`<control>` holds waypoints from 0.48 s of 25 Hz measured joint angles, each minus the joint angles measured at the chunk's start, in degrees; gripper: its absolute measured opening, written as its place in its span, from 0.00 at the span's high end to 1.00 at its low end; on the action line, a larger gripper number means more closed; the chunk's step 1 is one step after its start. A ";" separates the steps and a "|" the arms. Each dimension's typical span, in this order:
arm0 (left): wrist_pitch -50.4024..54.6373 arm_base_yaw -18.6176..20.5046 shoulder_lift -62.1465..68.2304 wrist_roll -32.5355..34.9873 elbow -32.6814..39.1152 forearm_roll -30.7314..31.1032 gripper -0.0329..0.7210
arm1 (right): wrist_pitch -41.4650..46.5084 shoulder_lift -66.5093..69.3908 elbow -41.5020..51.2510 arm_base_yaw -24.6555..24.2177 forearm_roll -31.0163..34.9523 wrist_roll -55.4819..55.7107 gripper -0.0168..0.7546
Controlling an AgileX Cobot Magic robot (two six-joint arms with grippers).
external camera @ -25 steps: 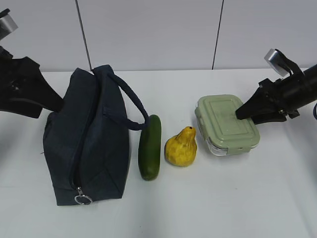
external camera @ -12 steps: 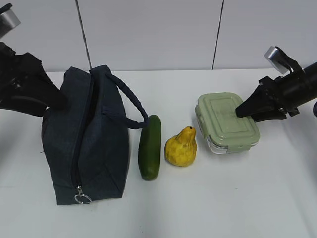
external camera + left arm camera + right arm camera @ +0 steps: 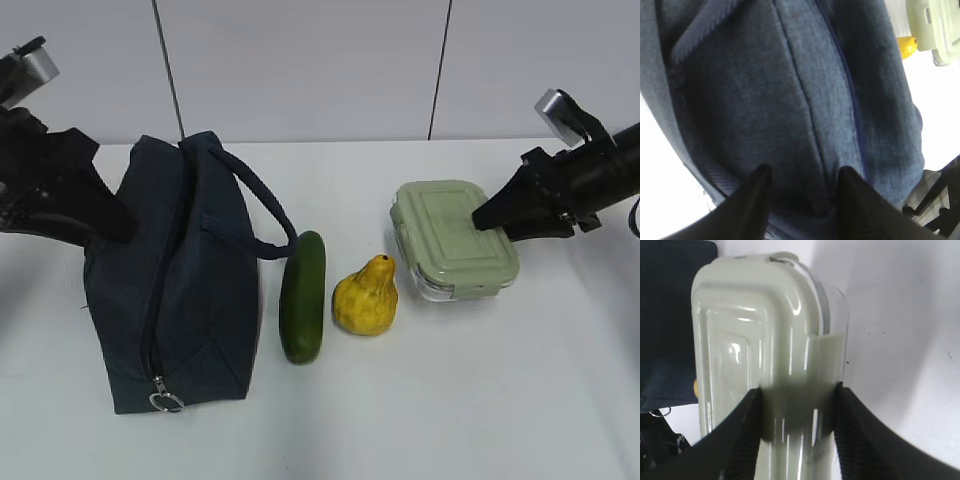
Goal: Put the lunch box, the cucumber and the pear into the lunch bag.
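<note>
Jaws on your right gripper (image 3: 483, 218) clamp the far end of the lunch box (image 3: 455, 240); your left gripper (image 3: 112, 222) presses into the lunch bag (image 3: 170, 280). Right of the bag on the white counter (image 3: 400, 420), you see the cucumber (image 3: 303, 296), then the pear (image 3: 366, 296), then the box, under pale wall panels (image 3: 300, 60). Left wrist view: narrow jaws close around a fold of bag fabric. Right wrist view: jaws straddle the box's sage lid.

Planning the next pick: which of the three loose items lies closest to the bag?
The cucumber: it lies right beside the lunch bag, with the pear and lunch box farther right.
</note>
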 joint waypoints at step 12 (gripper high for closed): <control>-2.59 0.00 -2.89 1.55 0.00 1.65 0.93 | -0.12 -2.34 -0.37 0.56 10.12 -1.13 0.55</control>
